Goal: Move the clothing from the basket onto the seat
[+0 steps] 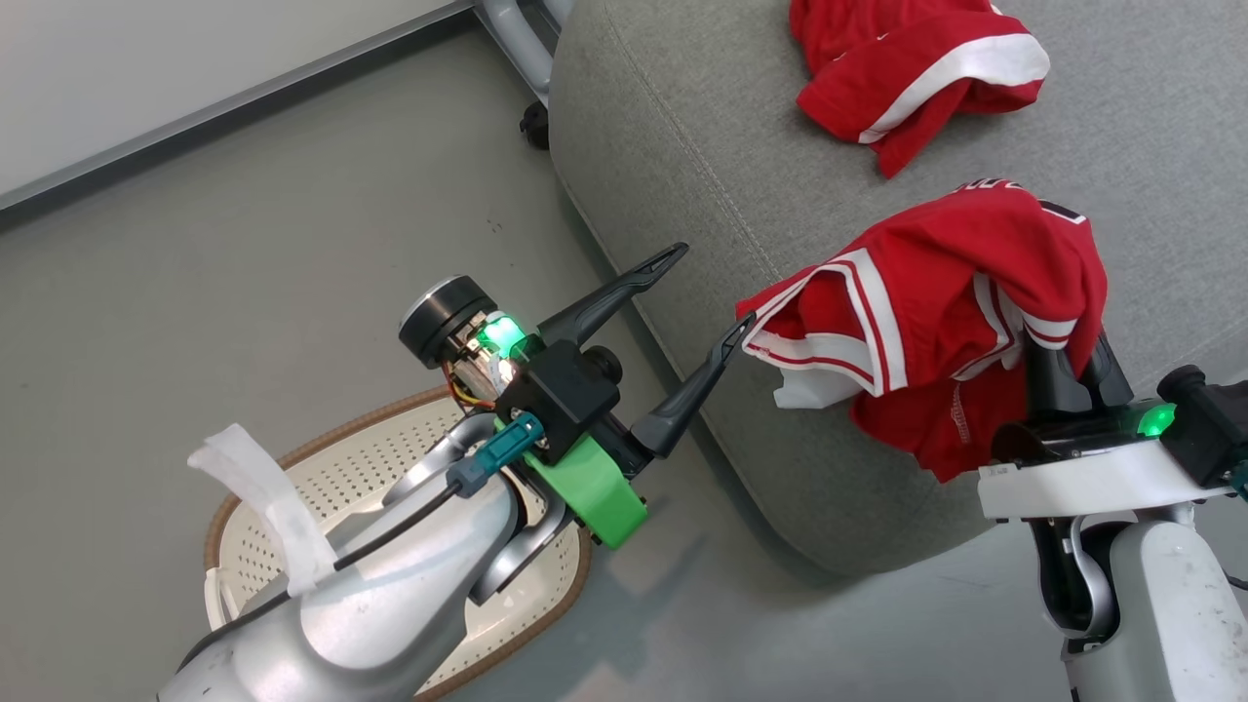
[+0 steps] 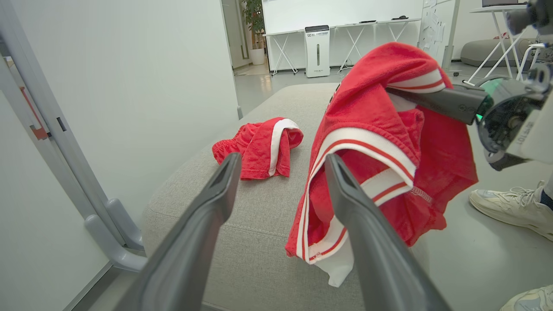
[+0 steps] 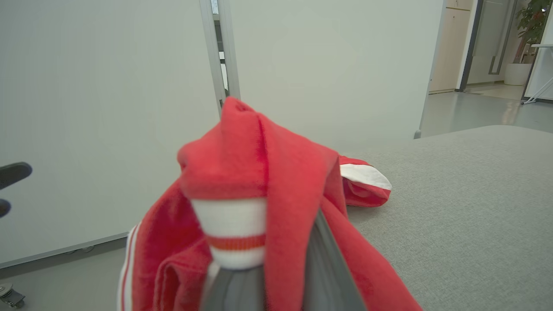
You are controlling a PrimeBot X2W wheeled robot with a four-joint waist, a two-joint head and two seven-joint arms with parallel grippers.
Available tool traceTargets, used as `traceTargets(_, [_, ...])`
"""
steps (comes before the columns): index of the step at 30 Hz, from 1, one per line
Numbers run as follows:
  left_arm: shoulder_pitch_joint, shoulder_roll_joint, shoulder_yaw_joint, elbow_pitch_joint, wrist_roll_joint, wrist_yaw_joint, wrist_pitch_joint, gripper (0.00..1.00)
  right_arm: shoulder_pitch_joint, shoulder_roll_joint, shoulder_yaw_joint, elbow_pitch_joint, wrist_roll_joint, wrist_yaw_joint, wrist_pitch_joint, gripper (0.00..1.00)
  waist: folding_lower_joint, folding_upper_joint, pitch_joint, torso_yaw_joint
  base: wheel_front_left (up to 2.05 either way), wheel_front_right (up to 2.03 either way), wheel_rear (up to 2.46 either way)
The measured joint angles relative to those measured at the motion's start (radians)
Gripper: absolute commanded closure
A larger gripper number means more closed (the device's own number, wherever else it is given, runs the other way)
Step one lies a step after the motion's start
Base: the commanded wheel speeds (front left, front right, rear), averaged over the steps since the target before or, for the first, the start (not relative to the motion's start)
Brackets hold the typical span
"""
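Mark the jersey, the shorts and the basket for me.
jersey [image 1: 985, 244], head view, red upper fold.
shorts [image 1: 848, 93], head view, red fabric beside the white stripe.
basket [image 1: 370, 458], head view, bare perforated inside.

You can see a silver-grey left forearm [image 1: 390, 604] bearing white tape [image 1: 263, 492], a black cable [image 1: 390, 532] ending in a teal plug [image 1: 502, 448] just beside the bright green bracket [image 1: 585, 492], and above that bracket a black wrist block [image 1: 561, 390], a green lamp [image 1: 502, 334] and long dark fingers [image 1: 604, 296].
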Motion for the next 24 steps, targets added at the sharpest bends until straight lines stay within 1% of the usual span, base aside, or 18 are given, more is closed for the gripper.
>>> traceTargets(7, [0.000,0.016,0.005,0.000,-0.003,0.014,0.003,0.00,0.000,0.000,-0.032,-0.005,0.023,0.000,0.000,1.00,0.0000,0.0000,0.009,0.000,0.00,0.00,0.00])
traceTargets(11, [0.000,0.029,0.011,-0.009,-0.003,0.023,0.012,0.00,-0.044,0.000,-0.060,-0.013,0.014,0.000,0.000,1.00,0.0000,0.0000,0.028,0.007,0.00,0.00,0.00])
traceTargets(18, [-0.020,0.060,0.020,-0.029,0.001,0.029,0.036,0.00,-0.216,0.000,-0.130,-0.018,-0.023,0.000,0.000,1.00,0.0000,0.0001,0.089,0.021,0.00,0.00,0.00])
traceTargets(24, [-0.051,0.090,0.026,-0.052,0.015,0.034,0.054,0.00,-0.432,-0.002,-0.231,0.017,-0.070,0.000,0.000,1.00,0.0000,0.0000,0.165,0.036,0.00,0.00,0.00])
